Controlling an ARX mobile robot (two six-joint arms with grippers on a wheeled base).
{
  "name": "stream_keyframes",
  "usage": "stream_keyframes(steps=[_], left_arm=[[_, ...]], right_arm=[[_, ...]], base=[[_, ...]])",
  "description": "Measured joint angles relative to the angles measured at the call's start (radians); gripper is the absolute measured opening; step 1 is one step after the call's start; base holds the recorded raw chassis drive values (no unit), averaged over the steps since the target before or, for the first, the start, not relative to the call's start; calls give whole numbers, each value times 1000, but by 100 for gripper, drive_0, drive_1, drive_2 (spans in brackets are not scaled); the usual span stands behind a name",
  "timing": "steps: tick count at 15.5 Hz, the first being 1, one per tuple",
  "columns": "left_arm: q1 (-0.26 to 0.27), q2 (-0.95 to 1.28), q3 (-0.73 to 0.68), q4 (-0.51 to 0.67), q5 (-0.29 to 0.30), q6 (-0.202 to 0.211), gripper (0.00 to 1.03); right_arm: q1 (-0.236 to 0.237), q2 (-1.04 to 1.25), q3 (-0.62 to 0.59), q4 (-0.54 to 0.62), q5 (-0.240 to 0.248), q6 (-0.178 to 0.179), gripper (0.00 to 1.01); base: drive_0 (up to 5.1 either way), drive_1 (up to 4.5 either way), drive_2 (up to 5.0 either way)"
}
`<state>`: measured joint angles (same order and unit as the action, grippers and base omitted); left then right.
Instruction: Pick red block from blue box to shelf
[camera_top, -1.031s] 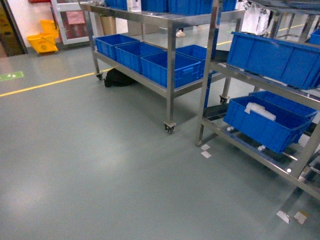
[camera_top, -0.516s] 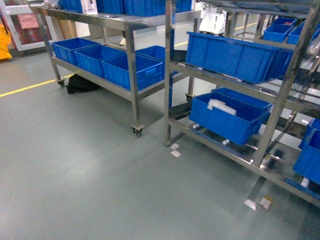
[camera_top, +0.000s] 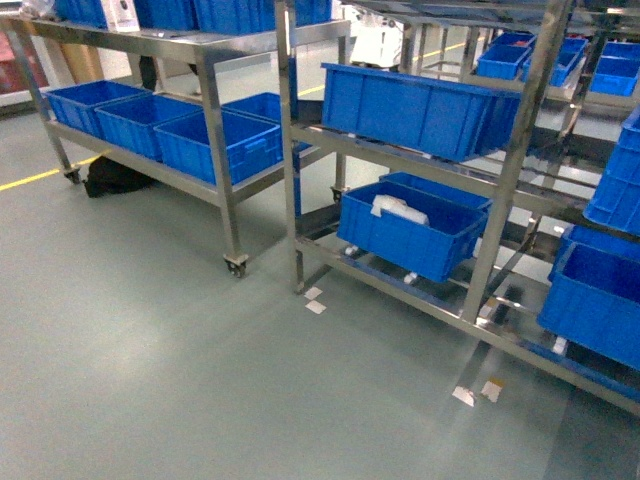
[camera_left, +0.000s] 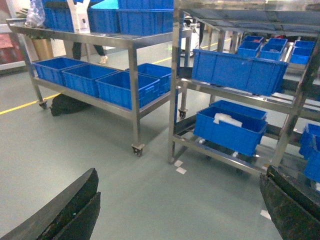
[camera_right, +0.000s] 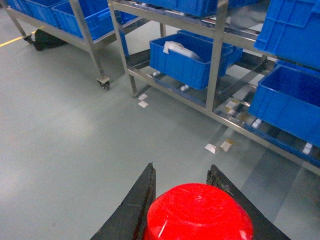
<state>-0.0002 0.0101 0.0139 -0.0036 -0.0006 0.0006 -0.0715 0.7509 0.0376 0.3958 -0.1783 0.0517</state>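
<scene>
View is swinging right, shelf (camera_top: 500, 190) sliding leftward | red block (camera_right: 197, 212) sitting clamped in right tool (camera_right: 182, 200) above floor (camera_top: 150, 380) | left tool (camera_left: 175, 210) hanging apart | lower crate (camera_top: 410, 230) holding white bundle (camera_top: 398, 209)

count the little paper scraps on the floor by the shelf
4, in the head view: one scrap and another beside the shelf leg, then a white one and a tan one further right. Others may hide under the crates.
</scene>
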Motion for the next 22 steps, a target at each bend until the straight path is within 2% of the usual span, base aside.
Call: stream_keyframes(steps=[11,20,22], left_arm=[[0,0,0,0,0,0,98],[0,0,0,-2,0,0,98],[0,0,0,0,0,0,98]], right_arm=[[0,0,0,0,0,0,26],[0,0,0,-2,2,0,26],[0,-1,0,1,2,0,26]], base=[[-137,296,-570],[-149,-149,-149],[-8,424,-440]])
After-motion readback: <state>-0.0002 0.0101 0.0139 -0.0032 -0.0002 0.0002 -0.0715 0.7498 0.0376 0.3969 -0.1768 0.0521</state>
